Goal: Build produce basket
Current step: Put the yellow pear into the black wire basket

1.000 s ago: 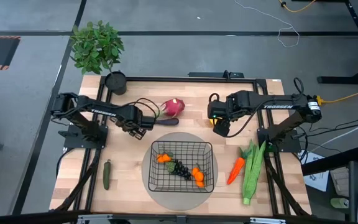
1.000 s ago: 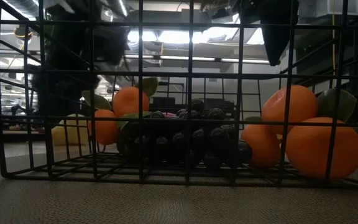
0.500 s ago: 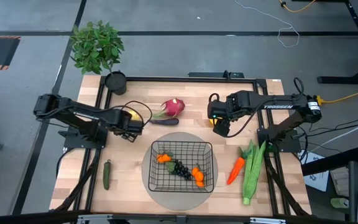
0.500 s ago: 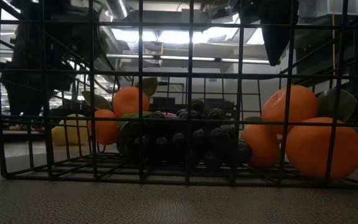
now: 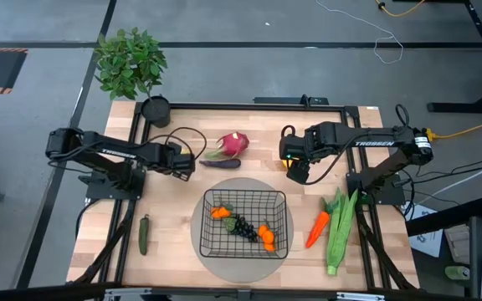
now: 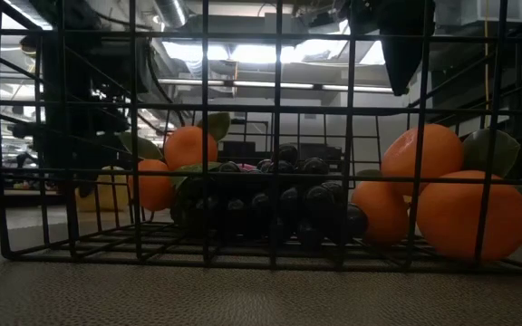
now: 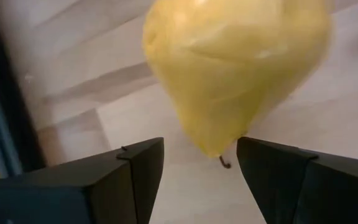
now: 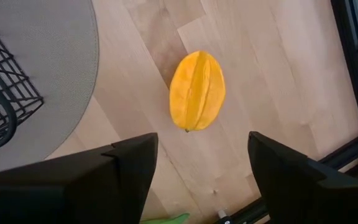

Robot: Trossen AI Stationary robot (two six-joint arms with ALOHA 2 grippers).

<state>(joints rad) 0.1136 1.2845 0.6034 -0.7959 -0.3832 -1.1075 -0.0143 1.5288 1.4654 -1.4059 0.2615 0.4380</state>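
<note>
A pale wooden table under ceiling strip lights carries a round grey mat, and on the mat sits the black wire basket, already loaded with orange fruits and a bunch of dark grapes. Just beyond the mat's far edge lie a pink dragon fruit and a purple eggplant, side by side. A carrot and a long green husk rest to the right of the basket, a green cucumber well to its left. The left gripper hangs over a yellow pear-shaped fruit lying on the table left of the eggplant, its fingers spread to either side of the fruit's narrow end and not touching it. The right gripper hovers released above a yellow starfruit beside the mat's far right edge. A leafy potted plant stands off the table's far left corner, a small black pot just inside it
</note>
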